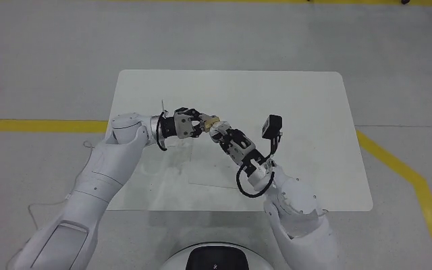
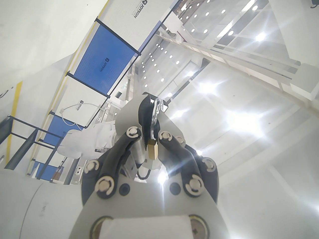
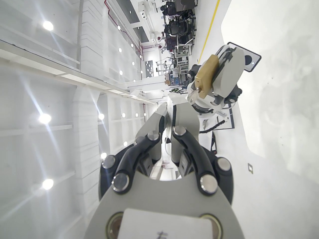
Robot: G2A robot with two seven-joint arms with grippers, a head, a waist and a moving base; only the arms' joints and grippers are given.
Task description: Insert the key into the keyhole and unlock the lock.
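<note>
above the middle of the white rounded-corner table (image 1: 317,101), held clear of its surface: small brass-coloured rectangular padlock (image 1: 213,123), clamped between the closed fingers of the left gripper (image 1: 204,124). seen from the left wrist, padlock (image 2: 152,151) lodged low between the fingers of the left gripper (image 2: 152,115), with a bright silvery metal piece (image 2: 158,106) at the fingertips; shackle or key ring, cannot tell. seen from the right wrist, padlock (image 3: 206,77) tilted, with a small silver key (image 3: 193,97) at its keyhole end, touching the brass; depth of insertion not discernible. right gripper (image 1: 219,133) pointed at that same end, just beside the key; shut; whether holding the key, cannot tell. beyond the table, yellow floor stripe (image 1: 40,125).
</note>
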